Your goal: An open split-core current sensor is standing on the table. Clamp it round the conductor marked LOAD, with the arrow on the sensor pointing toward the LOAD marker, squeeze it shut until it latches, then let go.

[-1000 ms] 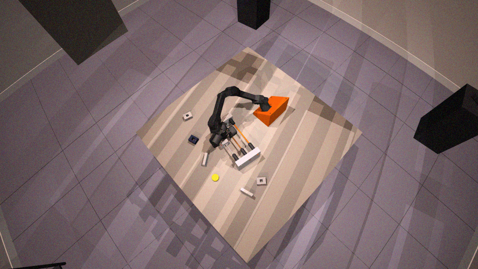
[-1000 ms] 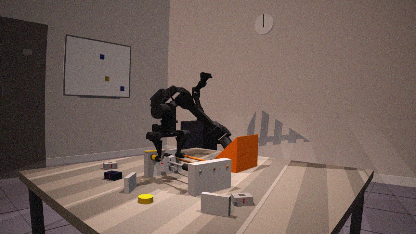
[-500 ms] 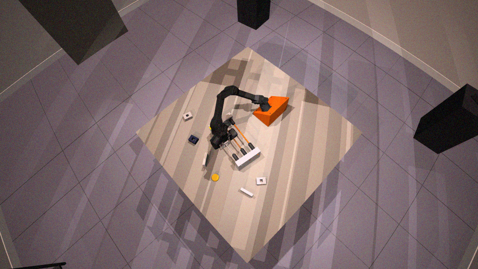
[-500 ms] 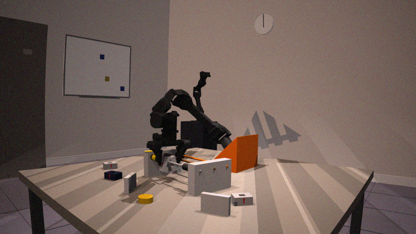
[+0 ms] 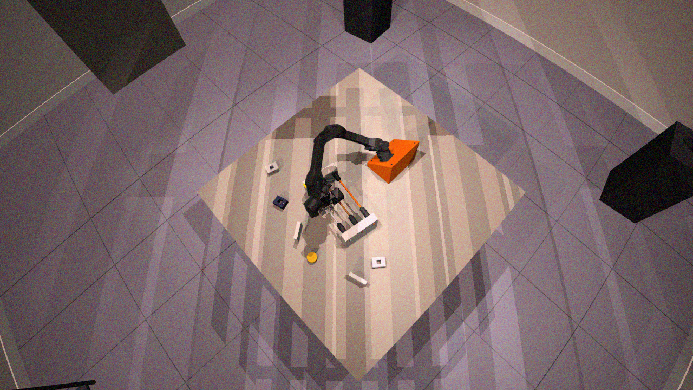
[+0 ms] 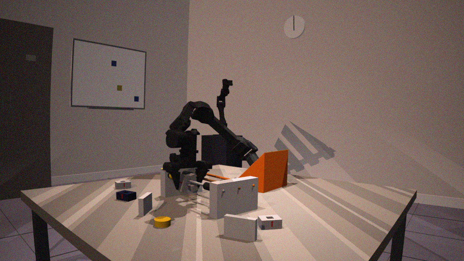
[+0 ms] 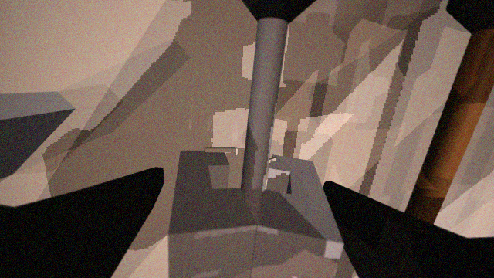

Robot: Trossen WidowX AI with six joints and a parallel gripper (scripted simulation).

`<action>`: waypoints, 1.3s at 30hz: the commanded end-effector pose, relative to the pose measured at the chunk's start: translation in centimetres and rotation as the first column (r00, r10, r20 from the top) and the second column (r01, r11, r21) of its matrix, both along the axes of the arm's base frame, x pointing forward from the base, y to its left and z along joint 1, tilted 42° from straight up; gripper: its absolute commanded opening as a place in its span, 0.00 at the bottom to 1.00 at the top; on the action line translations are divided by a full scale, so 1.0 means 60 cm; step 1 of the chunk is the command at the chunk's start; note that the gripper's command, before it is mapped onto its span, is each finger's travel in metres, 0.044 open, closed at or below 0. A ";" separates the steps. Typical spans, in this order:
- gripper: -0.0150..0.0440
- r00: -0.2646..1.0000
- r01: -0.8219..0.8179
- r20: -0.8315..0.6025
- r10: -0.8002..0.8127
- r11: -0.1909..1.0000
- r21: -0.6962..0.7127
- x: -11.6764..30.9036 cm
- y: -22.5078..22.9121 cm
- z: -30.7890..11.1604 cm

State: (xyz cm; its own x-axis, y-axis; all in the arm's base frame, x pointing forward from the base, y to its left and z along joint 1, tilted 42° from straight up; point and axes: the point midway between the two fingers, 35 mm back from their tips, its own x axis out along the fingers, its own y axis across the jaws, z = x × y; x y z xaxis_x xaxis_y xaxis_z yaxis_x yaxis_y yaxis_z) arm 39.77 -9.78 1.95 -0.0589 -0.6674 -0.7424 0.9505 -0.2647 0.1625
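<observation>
The light grey split-core sensor [image 6: 185,182] [image 7: 208,208] sits astride the grey conductor [image 7: 266,77] [image 6: 198,183], with one half on each side of it. The conductor runs between the halves. Whether the sensor is latched cannot be told, and its arrow does not show clearly. My gripper [image 6: 188,188] [image 7: 245,182] is open, its black fingers on both sides of the sensor, with gaps visible in the wrist view. The conductor's far end, by a yellow band [image 6: 169,175], is partly behind a finger. No LOAD lettering is legible.
A white end block [image 5: 359,228] [image 6: 233,198] holds the conductors; a copper conductor [image 7: 451,135] runs alongside. Around stand white blocks [image 5: 298,232] [image 6: 240,227], a yellow disc [image 5: 312,257] [image 6: 162,222], a navy sensor [image 5: 284,203], white sensors [image 5: 275,170] [image 5: 374,262] and an orange wedge [image 6: 275,170].
</observation>
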 end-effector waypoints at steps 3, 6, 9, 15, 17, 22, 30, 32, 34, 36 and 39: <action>0.90 1.000 0.000 0.000 0.000 1.000 0.000 0.000 0.000 0.000; 0.87 1.000 0.000 0.000 0.000 1.000 0.000 0.000 0.000 0.000; 0.83 1.000 0.000 0.000 0.000 1.000 0.000 0.000 0.000 0.000; 0.76 1.000 0.000 0.000 0.000 1.000 0.000 0.000 0.000 0.000; 0.74 1.000 0.000 0.000 0.000 1.000 0.000 0.000 0.000 0.000; 0.68 1.000 0.000 0.000 0.000 1.000 0.000 0.000 0.000 0.000; 0.36 1.000 0.000 0.000 0.000 1.000 0.000 0.000 0.000 0.000; 0.27 1.000 0.000 0.000 0.000 1.000 0.000 0.000 0.000 0.000; 0.25 1.000 0.000 0.000 0.000 1.000 0.000 0.000 0.000 0.000; 0.25 1.000 0.000 0.000 0.000 1.000 0.000 0.000 0.000 0.000; 0.25 1.000 0.000 0.000 0.000 1.000 0.000 0.000 0.000 0.000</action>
State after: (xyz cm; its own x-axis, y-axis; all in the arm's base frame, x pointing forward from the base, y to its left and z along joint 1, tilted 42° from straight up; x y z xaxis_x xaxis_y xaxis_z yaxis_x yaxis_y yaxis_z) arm 39.77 -9.81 1.91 -0.0590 -0.6674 -0.7424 0.9507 -0.2643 0.1621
